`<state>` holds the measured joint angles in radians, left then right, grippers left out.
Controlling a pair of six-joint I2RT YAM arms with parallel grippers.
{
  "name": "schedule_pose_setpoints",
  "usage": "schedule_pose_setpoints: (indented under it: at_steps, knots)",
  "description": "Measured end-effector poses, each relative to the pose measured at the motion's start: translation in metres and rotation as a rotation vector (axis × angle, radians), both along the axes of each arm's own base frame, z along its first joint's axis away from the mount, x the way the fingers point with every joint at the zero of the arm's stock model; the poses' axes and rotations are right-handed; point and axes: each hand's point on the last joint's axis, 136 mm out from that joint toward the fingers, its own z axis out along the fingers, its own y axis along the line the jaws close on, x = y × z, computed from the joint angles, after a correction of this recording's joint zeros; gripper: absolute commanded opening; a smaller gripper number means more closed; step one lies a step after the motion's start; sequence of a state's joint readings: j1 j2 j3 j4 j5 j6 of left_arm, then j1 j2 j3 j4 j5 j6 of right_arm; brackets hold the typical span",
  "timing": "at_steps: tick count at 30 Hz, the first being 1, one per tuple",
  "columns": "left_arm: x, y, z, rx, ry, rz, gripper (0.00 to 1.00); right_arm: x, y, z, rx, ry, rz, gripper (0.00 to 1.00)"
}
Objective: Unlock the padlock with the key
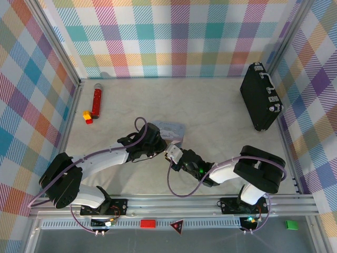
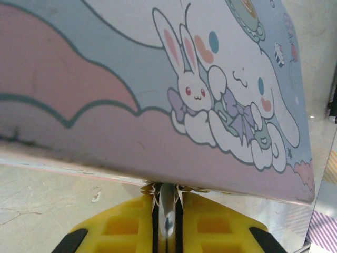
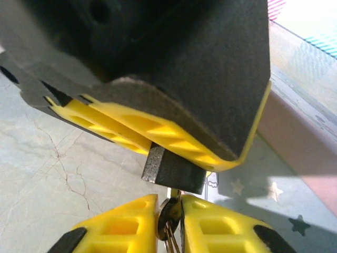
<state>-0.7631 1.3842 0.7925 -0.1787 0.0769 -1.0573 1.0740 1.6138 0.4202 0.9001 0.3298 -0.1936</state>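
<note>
Yellow fingers of the right claw (image 3: 169, 204) sit closest in the right wrist view, pinched narrow on the key (image 3: 168, 215), which reaches up to the underside of the padlock (image 3: 172, 169); whether it is in the keyhole I cannot tell. That small dark padlock is held by the left claw (image 2: 167, 194), clamped on its silvery shackle (image 2: 167, 211), just under the edge of the cartoon-printed box (image 2: 105, 79). Both claws meet mid-bench (image 1: 221, 121); a black case (image 1: 260, 97) stands far right
</note>
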Motion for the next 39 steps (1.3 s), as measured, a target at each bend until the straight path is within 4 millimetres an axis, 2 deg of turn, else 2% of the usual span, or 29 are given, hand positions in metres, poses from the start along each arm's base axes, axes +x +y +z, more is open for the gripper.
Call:
schedule_pose_setpoints:
  at_steps: [2,6,12,20,22,24,27,32,35,39]
  knots:
    - [0.001,0.0,0.0,0.0,-0.002,0.003,0.0,0.0,0.0,0.0,0.002,0.006,-0.002,0.07]
    - [0.002,0.002,0.001,0.002,-0.011,0.01,0.0,0.0,0.003,0.001,0.038,0.066,-0.024,0.02]
    - [0.004,0.002,0.007,-0.008,-0.036,0.016,0.0,-0.002,0.004,0.009,0.145,0.237,-0.087,0.0]
    - [0.001,0.005,-0.001,0.014,-0.033,0.002,0.01,-0.011,0.008,0.002,0.304,0.506,-0.163,0.0]
    - [0.001,0.005,-0.002,0.021,-0.036,-0.005,0.07,-0.011,0.008,0.0,0.327,0.542,-0.177,0.0]
    - [0.001,0.006,-0.004,0.033,-0.036,-0.012,0.21,-0.012,0.008,-0.001,0.343,0.572,-0.188,0.0]
    - [0.004,0.01,-0.006,0.061,-0.054,-0.007,0.33,-0.014,0.011,-0.003,0.363,0.612,-0.192,0.0]
    - [0.008,0.017,-0.009,0.079,-0.079,0.027,0.44,-0.011,0.01,-0.017,0.35,0.673,-0.231,0.0]
    - [0.006,0.023,-0.017,0.094,-0.078,0.047,0.45,-0.012,0.008,-0.029,0.319,0.712,-0.254,0.0]
    - [0.009,0.026,-0.017,0.102,-0.086,0.066,0.47,-0.011,0.005,-0.037,0.308,0.753,-0.274,0.0]
